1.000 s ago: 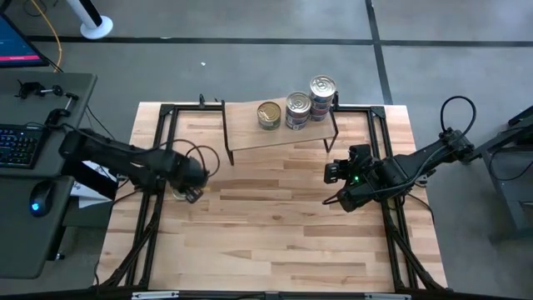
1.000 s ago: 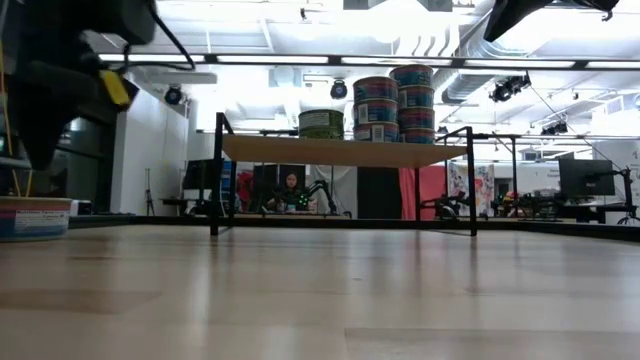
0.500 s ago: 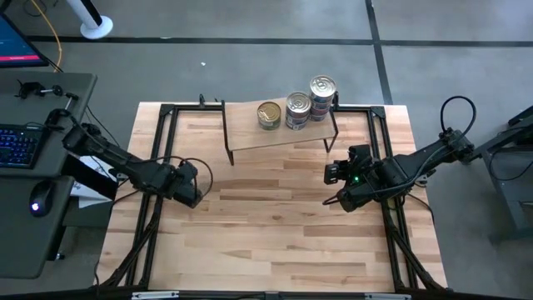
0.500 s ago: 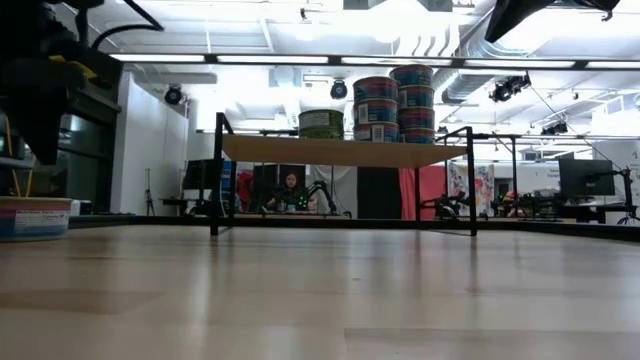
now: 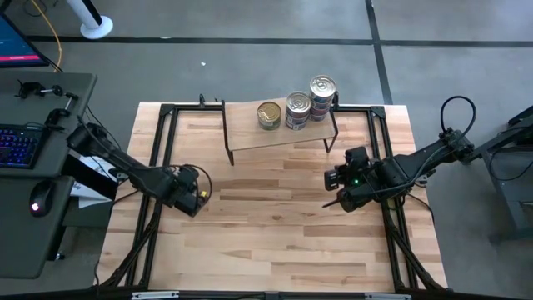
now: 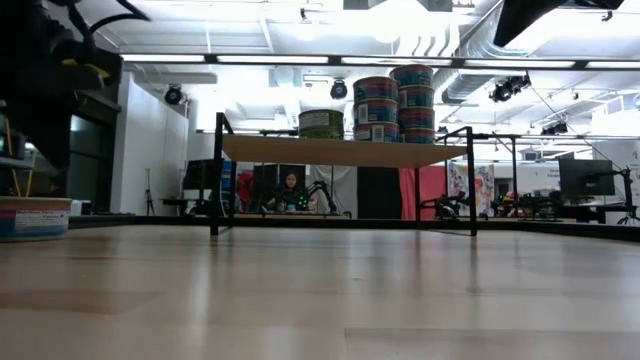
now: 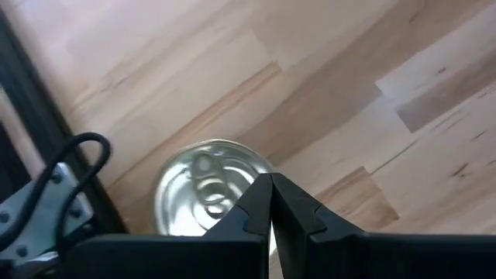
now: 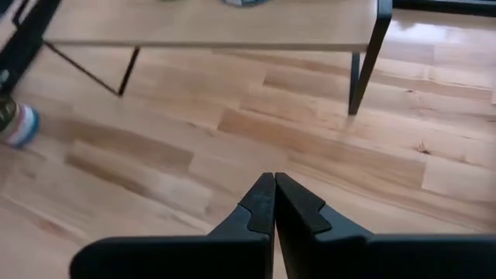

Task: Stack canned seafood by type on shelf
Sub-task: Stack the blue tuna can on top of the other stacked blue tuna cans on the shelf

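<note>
A silver-lidded can point(image 7: 203, 195) stands on the wooden table near its left edge; the low view shows it at the far left point(image 6: 30, 217). My left gripper point(image 7: 270, 208) hangs shut just above it point(image 5: 196, 200), and its arm hides the can in the high view. The shelf point(image 5: 250, 135) stands at the table's far side. On it rest a gold-lidded can point(image 5: 268, 114) and two stacks of silver-lidded cans point(image 5: 298, 107) point(image 5: 322, 90). My right gripper point(image 8: 273, 184) waits shut in the air near the table's right edge point(image 5: 335, 200).
Black frame rails point(image 5: 158, 133) run along the table's left and right edges. The shelf's thin black legs point(image 8: 363, 62) stand on the table top. A desk with a keyboard point(image 5: 18, 143) sits beyond the left edge. Bare wood point(image 5: 266, 225) lies between the arms.
My left arm has kept its gripper over the can at the left edge, and the wrist has turned. The can and the cans on the shelf have stayed put.
</note>
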